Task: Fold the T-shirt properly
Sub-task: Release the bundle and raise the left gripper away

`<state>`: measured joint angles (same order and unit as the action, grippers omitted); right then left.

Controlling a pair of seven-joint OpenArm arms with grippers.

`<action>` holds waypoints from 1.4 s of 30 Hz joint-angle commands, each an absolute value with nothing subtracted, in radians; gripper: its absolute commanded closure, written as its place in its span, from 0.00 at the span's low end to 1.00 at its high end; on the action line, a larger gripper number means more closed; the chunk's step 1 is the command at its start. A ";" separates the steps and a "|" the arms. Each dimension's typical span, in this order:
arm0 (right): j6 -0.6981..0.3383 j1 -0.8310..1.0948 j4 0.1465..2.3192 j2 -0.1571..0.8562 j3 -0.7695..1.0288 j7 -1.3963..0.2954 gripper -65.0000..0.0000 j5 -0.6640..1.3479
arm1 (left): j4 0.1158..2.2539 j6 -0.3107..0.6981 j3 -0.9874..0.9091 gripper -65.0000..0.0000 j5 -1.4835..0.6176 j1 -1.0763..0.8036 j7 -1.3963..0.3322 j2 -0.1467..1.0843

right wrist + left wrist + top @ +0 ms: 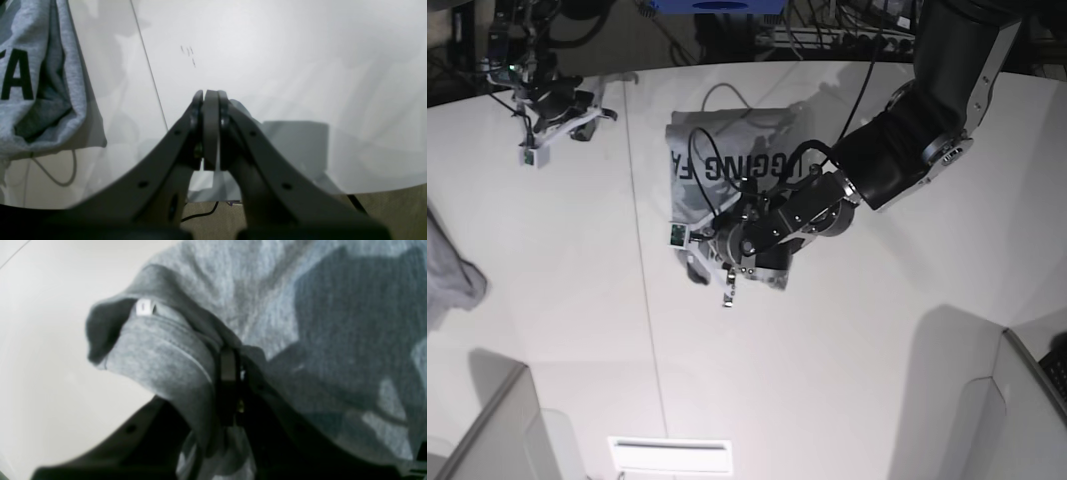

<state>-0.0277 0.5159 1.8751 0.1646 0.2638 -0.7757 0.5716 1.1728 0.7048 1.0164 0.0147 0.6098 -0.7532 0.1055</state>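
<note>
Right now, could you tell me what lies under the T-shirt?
The white table lies under the T-shirt. The left gripper pinches its edge; anything beneath the cloth is hidden.

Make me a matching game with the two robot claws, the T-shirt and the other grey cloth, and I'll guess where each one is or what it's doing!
Things:
1. left gripper
2. right gripper
3. T-shirt
4. grey cloth lump

What or where:
A. lies at the table's edge, on the left side of the base view
B. shut on nothing, above bare white table
C. lies mid-table with black letters showing
D. pinching a grey fabric fold

Pairs: 1-D, 2-B, 3-C, 4-A
</note>
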 commanded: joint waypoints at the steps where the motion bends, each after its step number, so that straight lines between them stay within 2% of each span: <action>1: -0.033 0.516 1.888 0.173 0.268 -0.760 1.00 0.578 | 1.179 0.698 1.013 0.88 0.027 0.636 -0.766 0.102; 3: -0.033 0.516 1.888 0.173 0.268 -0.760 1.00 0.578 | 1.179 0.698 1.009 0.69 0.027 0.638 -0.766 0.102; 7: -0.033 0.516 1.888 0.173 0.268 -0.760 1.00 0.578 | 1.181 0.698 1.007 0.41 0.027 0.638 -0.765 0.101; 11: -0.033 0.516 1.888 0.173 0.265 -0.760 1.00 0.578 | 1.181 0.698 1.003 0.26 0.027 0.654 -0.762 0.101; 20: -0.035 0.513 1.888 0.173 0.260 -0.760 1.00 0.578 | 1.265 0.698 0.992 0.24 0.025 0.696 -0.766 0.107; 26: -0.035 0.513 1.888 0.173 0.260 -0.760 1.00 0.578 | 1.288 0.698 0.898 0.25 0.025 0.696 -0.766 0.097; 33: -0.036 0.510 1.888 0.176 0.265 -0.760 1.00 0.576 | 1.484 0.698 0.707 0.25 0.025 0.651 -0.814 0.119; 35: -0.038 0.510 1.888 0.179 0.260 -0.727 1.00 0.576 | 1.544 0.698 0.590 0.29 0.047 0.605 -0.868 0.122; 36: -0.038 0.515 1.888 0.179 0.259 -0.696 1.00 0.576 | 1.580 0.698 0.533 0.34 0.070 0.568 -0.880 0.122; 37: -0.038 0.519 1.888 0.179 0.259 -0.661 1.00 0.576 | 1.621 0.698 0.481 0.43 0.099 0.529 -0.880 0.124; 41: -0.081 0.542 1.888 0.179 0.257 -0.542 1.00 0.576 | 1.753 0.698 0.317 0.94 0.213 0.380 -0.878 0.124; 42: -0.116 0.544 1.888 0.179 0.259 -0.521 1.00 0.576 | 1.779 0.698 0.292 1.00 0.225 0.355 -0.878 0.125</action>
<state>-0.1192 0.5491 1.8717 0.1677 0.2554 -0.5476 0.5690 1.7573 0.7055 0.2943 0.2276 0.3210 -0.9031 0.1322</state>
